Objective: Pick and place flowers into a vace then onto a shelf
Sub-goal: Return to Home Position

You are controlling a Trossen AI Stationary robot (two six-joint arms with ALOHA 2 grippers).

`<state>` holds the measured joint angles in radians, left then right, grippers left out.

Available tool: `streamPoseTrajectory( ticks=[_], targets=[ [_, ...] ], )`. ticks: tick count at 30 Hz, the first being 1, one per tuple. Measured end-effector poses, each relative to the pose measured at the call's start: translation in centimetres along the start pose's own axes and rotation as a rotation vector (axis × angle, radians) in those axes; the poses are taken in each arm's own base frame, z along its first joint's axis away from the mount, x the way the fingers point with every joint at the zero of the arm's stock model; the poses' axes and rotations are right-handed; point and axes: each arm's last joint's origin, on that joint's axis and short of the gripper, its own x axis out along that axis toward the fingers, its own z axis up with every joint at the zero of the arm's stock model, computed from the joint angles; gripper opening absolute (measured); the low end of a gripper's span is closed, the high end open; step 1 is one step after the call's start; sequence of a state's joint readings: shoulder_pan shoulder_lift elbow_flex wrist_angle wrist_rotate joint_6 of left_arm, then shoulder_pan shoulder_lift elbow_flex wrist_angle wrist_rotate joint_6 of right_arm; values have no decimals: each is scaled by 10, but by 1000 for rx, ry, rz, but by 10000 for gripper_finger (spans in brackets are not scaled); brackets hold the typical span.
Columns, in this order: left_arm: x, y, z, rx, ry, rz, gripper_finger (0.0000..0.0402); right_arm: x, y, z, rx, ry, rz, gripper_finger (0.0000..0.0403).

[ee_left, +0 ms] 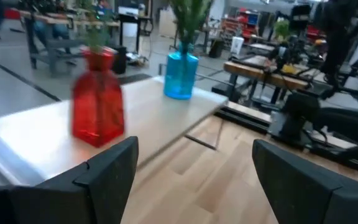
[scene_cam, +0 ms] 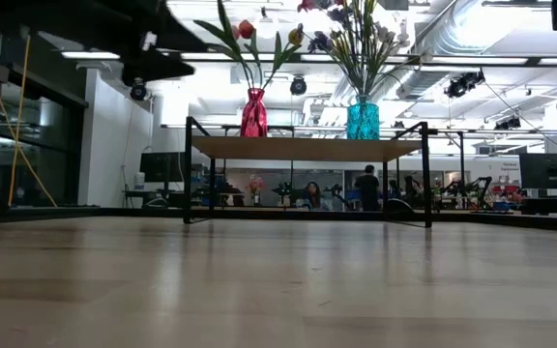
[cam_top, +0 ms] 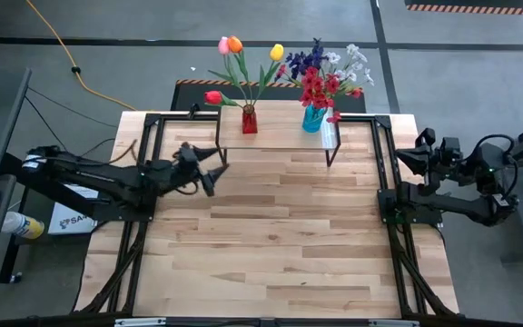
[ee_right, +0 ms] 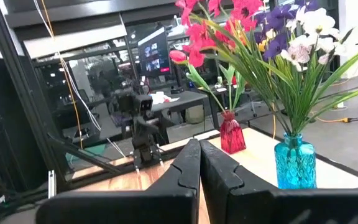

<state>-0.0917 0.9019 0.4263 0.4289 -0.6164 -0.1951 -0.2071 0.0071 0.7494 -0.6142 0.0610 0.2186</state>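
The big table [cam_top: 280,236] is made of pale wooden planks, smooth and striped. At its far edge stands the low shelf [cam_top: 280,132], a flat light wooden board on thin black metal legs [scene_cam: 188,169]. Only the low view shows those legs from the side, with people [scene_cam: 367,186] small in the room far behind. The high view shows both dark arms at once. On the shelf's left part stands the red glass vase [cam_top: 250,120], boxy with a thin neck. On the right part stands the blue glass vase [cam_top: 312,118], shiny and see-through. The flowers [cam_top: 320,77] stand up in both vases on long green stems: red, pink, orange and yellow tulips in the red one, and purple, white and red sprays in the blue one. The left gripper [cam_top: 214,177] hangs by the shelf's near left corner, near the red vase but not touching, fingers [ee_left: 107,171] spread wide and empty. The right gripper [ee_right: 199,149] waits at the table's right edge, apart from the shelf, fingers pressed together on nothing.
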Motion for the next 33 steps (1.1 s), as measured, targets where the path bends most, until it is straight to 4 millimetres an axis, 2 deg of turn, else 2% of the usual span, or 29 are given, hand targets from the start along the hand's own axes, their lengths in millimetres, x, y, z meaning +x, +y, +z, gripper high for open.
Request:
streamPoseTrajectory(
  ticks=[6, 18, 28, 33],
  targets=[
    [-28, 26, -2, -1, -9, 20, 347, 0, -1, -4, -13, 36, -29, 0],
    [-73, 55, 5, -74, -26, 16, 347, 0, -7, -13, -65, 104, -159, 0],
    [-91, 68, 3, -70, -35, 22, 347, 26, -12, -39, -51, 89, -194, 0],
    [-87, 69, -15, -91, -16, 27, 347, 48, -19, -71, -27, 85, -239, 0]
  ],
)
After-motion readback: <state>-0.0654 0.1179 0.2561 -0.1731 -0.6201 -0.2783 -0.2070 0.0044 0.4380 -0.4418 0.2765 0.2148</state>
